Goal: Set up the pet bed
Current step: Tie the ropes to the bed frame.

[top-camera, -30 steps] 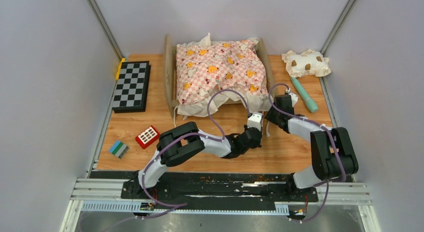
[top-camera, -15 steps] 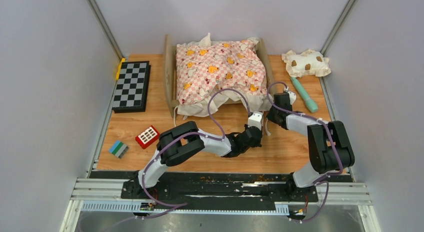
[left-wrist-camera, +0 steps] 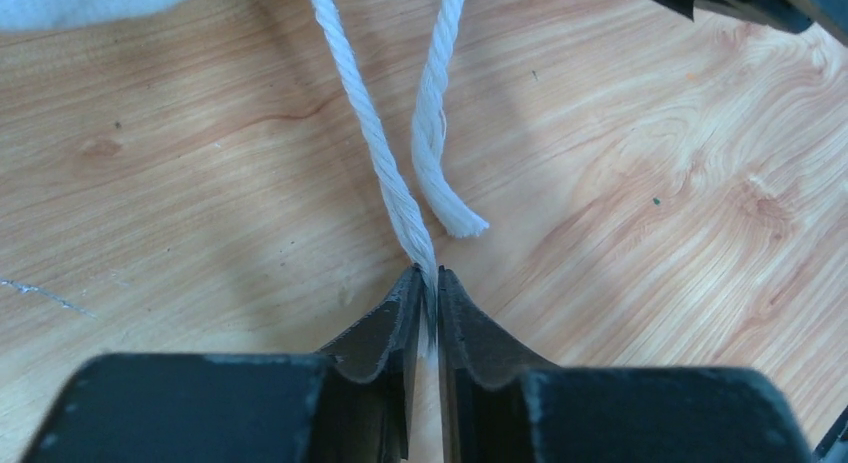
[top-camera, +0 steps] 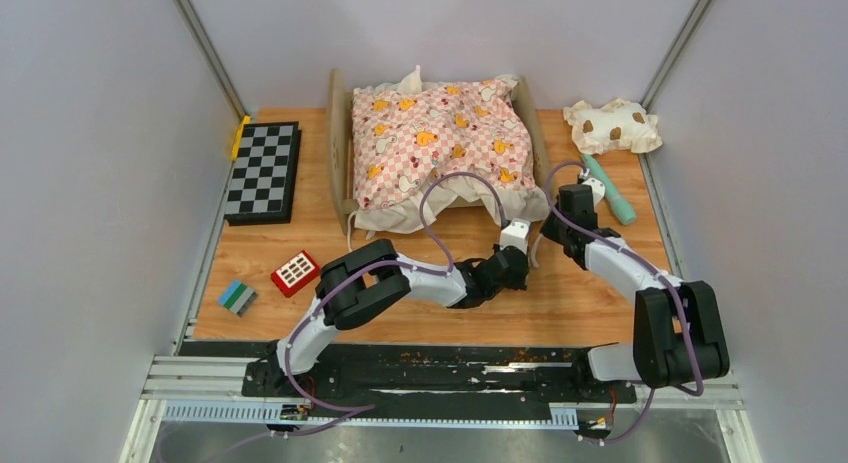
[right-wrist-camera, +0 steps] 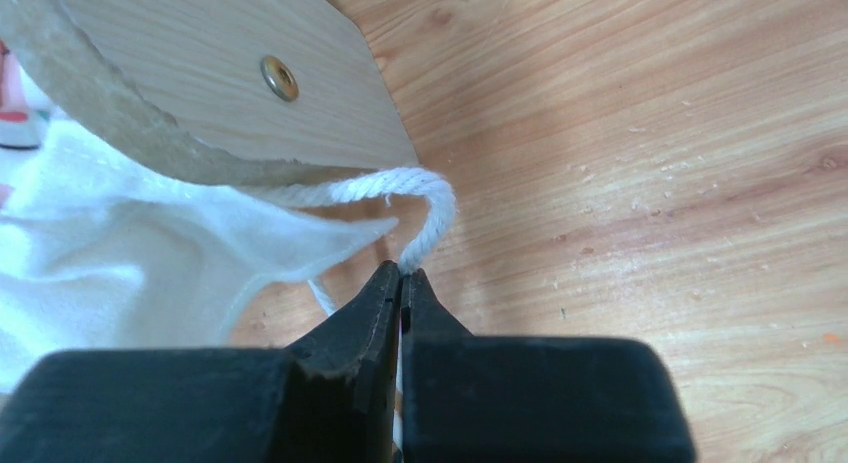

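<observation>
On the table point(top-camera: 260, 245), the cushion point(top-camera: 435, 143) is laid in the pet bed point(top-camera: 338, 153), and cord point(left-wrist-camera: 375, 148) is pinched by the left gripper point(left-wrist-camera: 427, 278) and right gripper point(right-wrist-camera: 401, 278) (tying looks undone).

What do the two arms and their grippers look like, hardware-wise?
Both the left arm and right arm have white tube-like links joined by bulky black joint housings. A thin purple cable loops loosely along each. The left gripper and right gripper have matte black wedge-shaped fingers tapering to narrow tips on a broad black body. No markings visible.
</observation>
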`<state>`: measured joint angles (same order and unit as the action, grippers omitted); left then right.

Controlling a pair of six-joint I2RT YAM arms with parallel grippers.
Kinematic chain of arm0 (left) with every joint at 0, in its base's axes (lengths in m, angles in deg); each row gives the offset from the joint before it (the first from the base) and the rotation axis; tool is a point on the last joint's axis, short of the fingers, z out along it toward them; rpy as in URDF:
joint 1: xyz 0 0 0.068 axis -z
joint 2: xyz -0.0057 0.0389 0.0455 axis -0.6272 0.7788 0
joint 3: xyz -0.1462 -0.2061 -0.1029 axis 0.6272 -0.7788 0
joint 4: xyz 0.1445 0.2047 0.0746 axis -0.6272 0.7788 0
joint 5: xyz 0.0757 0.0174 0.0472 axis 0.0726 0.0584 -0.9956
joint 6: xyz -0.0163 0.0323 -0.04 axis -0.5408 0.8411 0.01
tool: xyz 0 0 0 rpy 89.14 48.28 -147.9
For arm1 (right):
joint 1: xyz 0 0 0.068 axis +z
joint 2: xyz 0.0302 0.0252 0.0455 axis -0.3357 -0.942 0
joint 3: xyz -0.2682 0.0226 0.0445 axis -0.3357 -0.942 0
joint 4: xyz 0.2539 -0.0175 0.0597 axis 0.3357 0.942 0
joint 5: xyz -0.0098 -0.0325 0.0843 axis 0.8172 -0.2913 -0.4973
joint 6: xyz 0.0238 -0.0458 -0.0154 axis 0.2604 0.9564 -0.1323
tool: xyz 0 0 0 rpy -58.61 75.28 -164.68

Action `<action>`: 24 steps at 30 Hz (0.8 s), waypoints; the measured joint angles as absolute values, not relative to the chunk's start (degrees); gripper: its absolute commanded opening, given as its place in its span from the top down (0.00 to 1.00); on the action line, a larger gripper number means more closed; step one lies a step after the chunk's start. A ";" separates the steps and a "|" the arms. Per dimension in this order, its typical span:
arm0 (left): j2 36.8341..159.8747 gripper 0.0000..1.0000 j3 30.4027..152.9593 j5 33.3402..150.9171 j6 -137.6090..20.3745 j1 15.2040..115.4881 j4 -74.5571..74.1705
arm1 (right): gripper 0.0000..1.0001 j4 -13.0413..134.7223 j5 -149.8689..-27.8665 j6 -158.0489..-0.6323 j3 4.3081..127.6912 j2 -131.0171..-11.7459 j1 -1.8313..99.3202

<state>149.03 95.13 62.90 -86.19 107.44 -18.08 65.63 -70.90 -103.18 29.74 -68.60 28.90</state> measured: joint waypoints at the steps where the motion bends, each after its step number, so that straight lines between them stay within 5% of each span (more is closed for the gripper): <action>1: 149.18 0.74 95.54 63.07 -86.19 107.38 -17.79 | 1.00 65.98 -70.90 -103.03 29.54 -68.19 28.92; 24: 147.19 0.48 94.43 64.51 -86.24 107.16 -16.42 | 1.00 73.74 -69.30 -100.73 30.55 -57.46 28.90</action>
